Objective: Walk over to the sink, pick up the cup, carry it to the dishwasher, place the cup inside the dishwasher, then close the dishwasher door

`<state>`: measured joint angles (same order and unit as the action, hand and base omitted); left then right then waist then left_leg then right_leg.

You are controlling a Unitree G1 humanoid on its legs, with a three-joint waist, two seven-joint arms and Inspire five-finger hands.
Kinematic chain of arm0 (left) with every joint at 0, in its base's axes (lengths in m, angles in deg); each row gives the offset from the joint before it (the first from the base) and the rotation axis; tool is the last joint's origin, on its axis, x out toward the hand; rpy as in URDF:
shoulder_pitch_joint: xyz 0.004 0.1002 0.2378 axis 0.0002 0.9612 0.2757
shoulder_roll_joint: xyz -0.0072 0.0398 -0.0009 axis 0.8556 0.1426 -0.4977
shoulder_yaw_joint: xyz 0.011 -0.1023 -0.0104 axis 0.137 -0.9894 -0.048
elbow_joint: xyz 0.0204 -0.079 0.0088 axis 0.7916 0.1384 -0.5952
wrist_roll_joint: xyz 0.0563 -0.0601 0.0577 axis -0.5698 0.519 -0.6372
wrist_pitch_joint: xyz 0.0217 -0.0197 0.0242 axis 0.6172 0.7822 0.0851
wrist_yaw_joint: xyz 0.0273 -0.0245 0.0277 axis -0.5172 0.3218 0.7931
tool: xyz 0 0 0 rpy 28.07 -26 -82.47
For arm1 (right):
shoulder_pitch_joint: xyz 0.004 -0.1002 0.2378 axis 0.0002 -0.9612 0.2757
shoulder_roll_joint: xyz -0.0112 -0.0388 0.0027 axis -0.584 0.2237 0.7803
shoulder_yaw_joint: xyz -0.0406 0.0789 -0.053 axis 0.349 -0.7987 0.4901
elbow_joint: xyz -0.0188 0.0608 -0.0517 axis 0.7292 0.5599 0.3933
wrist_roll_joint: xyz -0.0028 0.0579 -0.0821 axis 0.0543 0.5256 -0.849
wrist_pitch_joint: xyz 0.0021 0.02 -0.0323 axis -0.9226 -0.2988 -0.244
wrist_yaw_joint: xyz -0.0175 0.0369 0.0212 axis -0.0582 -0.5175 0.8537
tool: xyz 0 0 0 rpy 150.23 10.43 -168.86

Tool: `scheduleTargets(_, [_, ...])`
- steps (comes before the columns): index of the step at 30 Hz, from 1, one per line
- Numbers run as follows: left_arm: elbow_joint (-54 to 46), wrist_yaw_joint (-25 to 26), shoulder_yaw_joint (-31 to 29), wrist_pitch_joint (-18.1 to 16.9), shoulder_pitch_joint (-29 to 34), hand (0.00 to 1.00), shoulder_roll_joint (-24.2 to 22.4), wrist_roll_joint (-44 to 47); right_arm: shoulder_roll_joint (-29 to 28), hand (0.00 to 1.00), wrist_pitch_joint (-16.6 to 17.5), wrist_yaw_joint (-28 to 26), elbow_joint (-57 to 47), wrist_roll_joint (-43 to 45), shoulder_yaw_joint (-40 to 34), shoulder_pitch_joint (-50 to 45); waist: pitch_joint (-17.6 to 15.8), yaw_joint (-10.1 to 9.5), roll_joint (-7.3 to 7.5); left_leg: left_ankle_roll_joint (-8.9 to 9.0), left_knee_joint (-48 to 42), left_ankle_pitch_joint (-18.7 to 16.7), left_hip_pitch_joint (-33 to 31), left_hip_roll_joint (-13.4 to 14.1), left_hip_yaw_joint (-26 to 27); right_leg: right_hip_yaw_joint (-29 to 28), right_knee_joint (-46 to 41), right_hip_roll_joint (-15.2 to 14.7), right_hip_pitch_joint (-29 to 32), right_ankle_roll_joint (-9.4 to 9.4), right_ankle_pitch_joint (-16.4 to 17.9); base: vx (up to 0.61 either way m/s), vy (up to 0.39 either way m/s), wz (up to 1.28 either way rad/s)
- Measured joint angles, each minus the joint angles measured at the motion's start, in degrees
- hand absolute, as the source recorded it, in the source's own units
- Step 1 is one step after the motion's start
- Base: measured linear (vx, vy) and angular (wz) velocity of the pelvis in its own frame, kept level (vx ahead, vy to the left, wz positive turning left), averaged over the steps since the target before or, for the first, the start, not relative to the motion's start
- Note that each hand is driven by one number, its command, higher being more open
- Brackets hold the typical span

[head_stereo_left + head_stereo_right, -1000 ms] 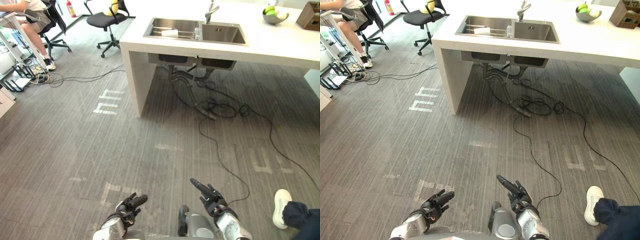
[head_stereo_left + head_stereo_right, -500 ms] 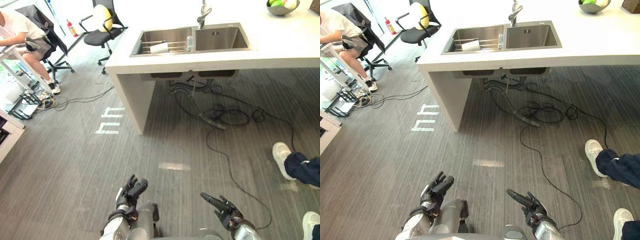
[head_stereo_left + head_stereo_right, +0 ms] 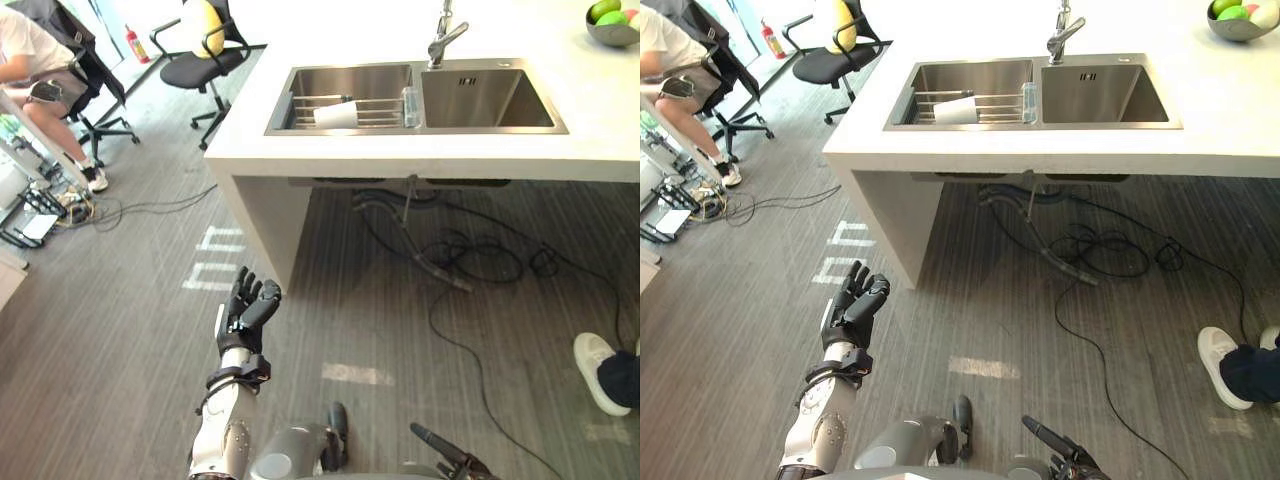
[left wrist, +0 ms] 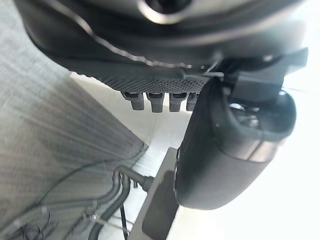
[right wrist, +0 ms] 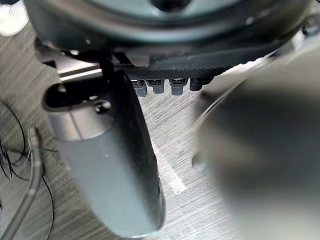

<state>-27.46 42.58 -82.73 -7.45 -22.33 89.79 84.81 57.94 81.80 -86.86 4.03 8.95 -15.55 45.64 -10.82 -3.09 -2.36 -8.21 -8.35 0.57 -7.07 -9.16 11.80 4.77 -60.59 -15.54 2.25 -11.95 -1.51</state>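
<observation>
A white cup point(image 3: 337, 114) lies on its side on a wire rack in the left basin of the steel double sink point(image 3: 480, 128), which is set in a white counter point(image 3: 250, 150). My left hand point(image 3: 245, 310) is raised over the floor, short of the counter's corner, open with straight fingers and holding nothing. My right hand point(image 3: 445, 462) is low at the bottom edge, open, with fingers pointing down. Both hands are far from the cup.
A faucet point(image 3: 445, 35) stands behind the sink, and a fruit bowl point(image 3: 612, 22) sits at the counter's right end. Hoses and cables point(image 3: 470, 260) lie under the counter. A person's shoe point(image 3: 600, 370) is at right. A black office chair point(image 3: 200, 40) and a seated person point(image 3: 30, 60) are at left.
The camera has moved closer to the sink. My left hand has risen from low by my body to well out in front. My right hand has sunk towards the bottom edge.
</observation>
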Motion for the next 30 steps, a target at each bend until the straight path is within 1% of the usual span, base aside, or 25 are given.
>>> scheduleTargets(1, [-0.1, 1.4, -0.2, -0.2, 0.1, 1.0, 0.6, 0.1, -1.2, 1.0, 1.1, 0.1, -0.9, -0.5, -1.0, -0.5, -0.1, 0.28, 0.2, 0.31, 1.5, 0.1, 2.0, 0.0, -0.6, 1.9, -5.5, -1.2, 3.9, 4.59, 4.1, 0.38, 0.099, 0.1])
scheduleTargets(2, [-0.1, 2.9, -0.2, -0.9, 0.1, 1.0, 1.0, 0.2, -2.3, 1.0, 1.7, 0.1, -2.1, -0.3, -2.1, -0.9, -0.2, 1.21, 0.25, 0.4, 2.8, 0.0, 3.9, 0.1, -1.9, 5.0, -6.5, -2.1, 7.1, 9.94, 9.7, 0.35, 0.074, 0.17])
scheduleTargets(3, [-0.3, 3.4, -0.2, -1.3, 0.0, 1.0, 1.0, 0.2, -2.8, 1.0, 1.9, 0.1, -2.5, -0.2, -2.4, -1.0, -0.2, 1.57, 0.24, 0.56, 3.5, -0.1, 4.6, 0.3, -2.8, 6.2, -5.4, -2.0, 8.8, 10.83, 12.3, 0.3, 0.01, 0.42])
scheduleTargets(4, [-0.5, 4.3, -0.2, -2.1, 0.0, 1.0, 0.8, 0.2, -3.4, 1.0, 2.1, -0.6, -3.0, 1.0, -3.3, -1.2, -0.2, 2.29, 0.16, 1.1, 4.2, -0.5, 6.1, 0.9, -4.4, 7.1, 0.4, -0.7, 11.7, 10.66, 16.2, 0.26, -0.058, 0.67])
scheduleTargets(5, [-0.5, 4.5, -0.1, -2.5, -0.1, 1.0, 0.8, 0.2, -3.9, 1.0, 2.3, -1.4, -3.6, 1.8, -4.0, -1.7, -0.4, 3.01, -0.09, 1.76, 4.0, -1.3, 7.4, 1.8, -6.6, 6.6, 10.6, 1.3, 13.1, 10.02, 17.6, 0.25, -0.087, 0.79])
scheduleTargets(6, [-0.6, 4.4, -0.1, -2.8, -0.2, 1.0, 0.8, 0.2, -4.2, 1.0, 2.3, -2.0, -3.6, 1.9, -4.7, -2.0, -0.4, 3.14, -0.09, 2.02, 3.6, -2.0, 7.8, 2.2, -7.6, 5.5, 16.6, 2.3, 13.4, 9.61, 17.4, 0.29, -0.184, 1.08])
scheduleTargets(7, [-0.6, 3.9, -0.3, -4.1, -0.1, 1.0, 0.9, 0.3, -5.0, 1.0, 3.1, -3.7, -3.6, 2.1, -5.9, -3.1, -0.3, 2.99, 0.01, 2.96, 0.9, -4.4, 8.3, 3.1, -10.3, 2.8, 28.5, 3.7, 13.5, 8.54, 15.1, 0.25, -0.187, 0.98])
scheduleTargets(8, [-0.9, 3.6, -0.6, -4.9, 0.1, 1.0, 0.9, 0.3, -5.4, 1.0, 4.2, -4.5, -3.5, 2.2, -5.9, -3.9, -0.3, 2.68, 0.1, 3.58, -0.9, -6.1, 8.8, 3.4, -11.6, 2.4, 32.3, 3.7, 13.5, 8.32, 12.2, 0.33, -0.262, 0.94])
scheduleTargets(9, [-2.1, 3.1, -1.2, -5.4, 0.9, 1.0, 0.9, 0.4, -5.6, 1.0, 5.0, -5.2, -3.4, 2.3, -5.8, -4.4, 0.1, 2.33, 0.71, 3.99, -2.2, -7.3, 9.3, 3.6, -12.6, 2.0, 34.5, 3.5, 13.4, 8.72, 8.9, 0.24, -0.21, 0.53])
scheduleTargets(10, [-3.1, 2.8, -1.8, -5.6, 1.5, 1.0, 0.9, 0.4, -5.7, 1.0, 5.2, -5.7, -3.3, 2.3, -5.8, -4.5, 0.3, 2.1, 1.1, 4.45, -2.9, -8.2, 9.7, 3.6, -13.0, 1.9, 35.8, 3.3, 13.0, 8.92, 6.8, 0.19, -0.163, 0.27])
scheduleTargets(11, [-3.7, -1.6, -2.5, -3.1, 1.5, 1.0, 3.6, 0.1, -5.1, 1.0, 4.4, -8.8, 1.7, 1.7, -5.8, -1.1, 1.9, -0.54, 2.15, 8.69, 1.2, -11.5, 15.4, 9.3, -14.3, 5.4, 47.7, 8.5, 4.3, 8.95, 1.0, 0.06, -0.06, 0.09])
scheduleTargets(16, [-3.7, -1.6, -2.3, -3.1, 1.5, 1.0, 3.6, 0.1, -5.1, 1.0, 4.4, -8.8, 1.7, 1.7, -5.8, -1.1, 1.9, -0.37, 2.15, 8.69, 1.3, -11.5, 15.6, 9.3, -14.2, 5.3, 47.7, 8.5, 4.3, 8.94, 1.0, 0.0, 0.0, 0.0])
scheduleTargets(19, [-3.7, -1.5, -0.3, -2.9, 1.3, 1.0, 3.8, 0.1, -5.1, 1.0, 4.0, -8.8, 1.7, 1.8, -5.8, -1.1, 2.0, -0.07, 2.12, 8.65, 2.1, -11.5, 16.8, 9.4, -13.8, 5.1, 47.5, 8.5, 3.7, 8.84, 1.2, 0.0, 0.0, -0.06])
scheduleTargets(21, [-3.8, -1.4, 1.6, -2.5, 0.8, 1.0, 3.9, 0.1, -5.1, 1.0, 3.6, -8.8, 1.6, 1.9, -5.8, -1.1, 2.0, 0.39, 2.11, 8.59, 2.4, -11.4, 17.4, 9.4, -13.6, 5.0, 47.3, 8.5, 3.5, 8.8, 1.4, 0.0, 0.001, -0.05])
scheduleTargets(24, [-3.8, -0.1, 4.0, -1.2, -1.5, 1.0, 4.2, 0.2, -5.1, 1.0, 2.8, -8.8, 1.4, 2.3, -5.8, -1.1, 2.5, 1.74, 2.12, 8.67, 4.2, -11.1, 18.6, 9.6, -13.6, 5.2, 46.5, 8.5, 3.4, 8.91, 2.3, 0.01, -0.005, 0.03])
scheduleTargets(26, [-4.0, 0.6, 5.2, -1.0, -3.6, 1.0, 4.8, 0.0, -5.2, 1.0, 2.3, -9.3, 1.4, 2.3, -6.0, -1.8, 3.6, 2.93, 1.99, 9.12, 5.3, -11.1, 19.2, 10.2, -14.6, 6.2, 44.9, 8.7, 3.5, 9.09, 4.0, 0.07, -0.047, 0.19])
scheduleTargets(27, [-4.1, 0.9, 5.7, -1.0, -4.4, 1.0, 5.0, 0.0, -5.1, 1.0, 1.9, -9.6, 1.4, 2.4, -6.3, -2.2, 4.1, 2.99, 2.0, 9.37, 5.5, -11.2, 19.2, 10.4, -15.0, 6.5, 44.1, 8.7, 3.8, 9.14, 4.8, 0.12, -0.083, 0.32])
scheduleTargets(28, [-5.0, 0.9, 6.5, -1.0, -5.7, 1.0, 5.2, -0.3, -5.1, 1.0, 0.8, -10.1, 1.5, 3.3, -7.1, -2.6, 4.6, 3.07, 1.89, 9.71, 5.6, -11.4, 19.4, 10.7, -16.0, 7.4, 42.4, 8.6, 4.0, 9.24, 6.6, 0.15, -0.1, 0.38])
scheduleTargets(29, [-7.4, 0.8, 6.9, -1.0, -6.0, 1.0, 5.0, -0.2, -4.7, 1.0, -0.4, -10.1, 1.6, 5.6, -7.2, -3.5, 5.6, 3.14, 1.56, 10.45, 5.4, -11.6, 19.5, 11.5, -16.6, 8.6, 41.6, 9.0, 4.0, 9.47, 8.6, 0.12, -0.087, 0.4])
scheduleTargets(30, [-9.1, 0.8, 7.1, -1.0, -6.0, 1.0, 5.0, -0.2, -4.6, 1.0, -0.9, -10.1, 2.0, 7.0, -7.4, -3.7, 5.9, 3.09, 1.57, 11.18, 3.6, -11.9, 19.0, 11.4, -16.3, 8.8, 41.6, 8.9, 3.5, 9.65, 9.8, 0.15, -0.067, 0.31])
